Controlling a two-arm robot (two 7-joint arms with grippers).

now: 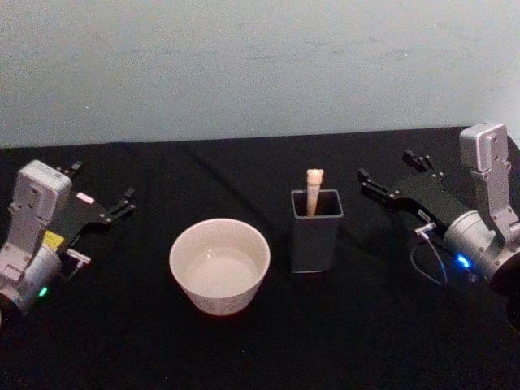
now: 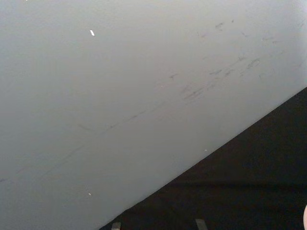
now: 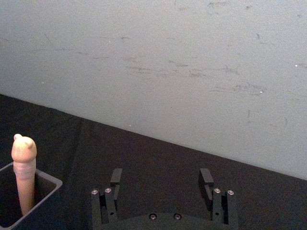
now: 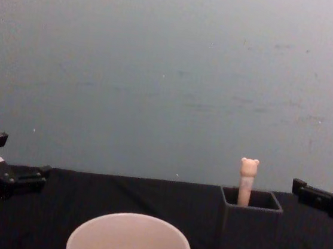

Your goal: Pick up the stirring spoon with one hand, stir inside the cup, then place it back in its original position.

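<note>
Black bench (image 1: 268, 341) carrying, left to right: left gripper (image 1: 104, 199), jaws spread, pink label apparently blank; cup (image 1: 219, 265); dark holder (image 1: 315, 231) containing the upright stirring spoon (image 1: 314, 191); right gripper (image 1: 392, 172), jaws wide, empty.

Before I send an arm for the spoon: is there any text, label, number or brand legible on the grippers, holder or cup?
No text can be read.
Left gripper: small pale label on its body, too blurred to read.
Left arm, nearer the wrist: yellow sticker, unreadable.
Right gripper: small white tag near its wrist, unreadable.
Cup, dark holder, stirring spoon: no markings visible.
</note>
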